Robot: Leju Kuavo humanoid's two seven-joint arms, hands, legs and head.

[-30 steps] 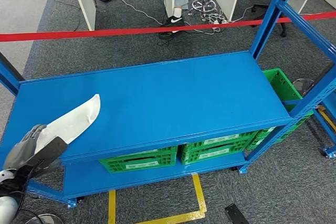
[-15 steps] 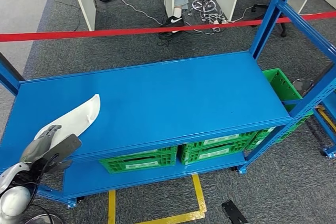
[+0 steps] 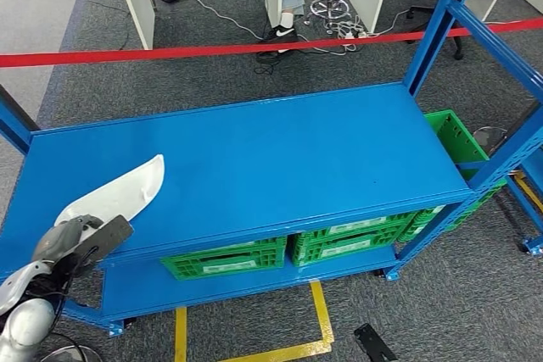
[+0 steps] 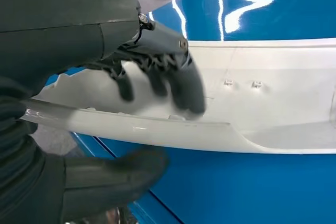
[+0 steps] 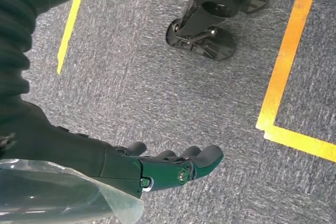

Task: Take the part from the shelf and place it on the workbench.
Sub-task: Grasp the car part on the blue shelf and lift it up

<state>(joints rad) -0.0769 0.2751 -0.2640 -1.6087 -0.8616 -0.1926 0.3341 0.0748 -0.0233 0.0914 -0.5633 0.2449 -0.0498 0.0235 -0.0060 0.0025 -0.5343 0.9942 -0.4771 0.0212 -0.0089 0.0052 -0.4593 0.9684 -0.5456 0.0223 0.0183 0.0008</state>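
Left robot hand point(image 3: 74, 239) sits at the near left edge of the blue shelf point(image 3: 269, 158), fingers point(image 4: 186, 85) curled down onto the white part point(image 3: 119, 192) with the thumb point(image 4: 115, 182) below its edge; the grip looks partly closed on the part. White part, long and curved, lies flat on the top deck of the shelf at its left end. Right robot hand point(image 5: 166, 169) hangs over grey carpet point(image 5: 158, 77), fingers loosely extended, holding nothing. Green crates point(image 3: 288, 252) occupy the lower deck. Red tape point(image 3: 192, 51) runs behind the shelf
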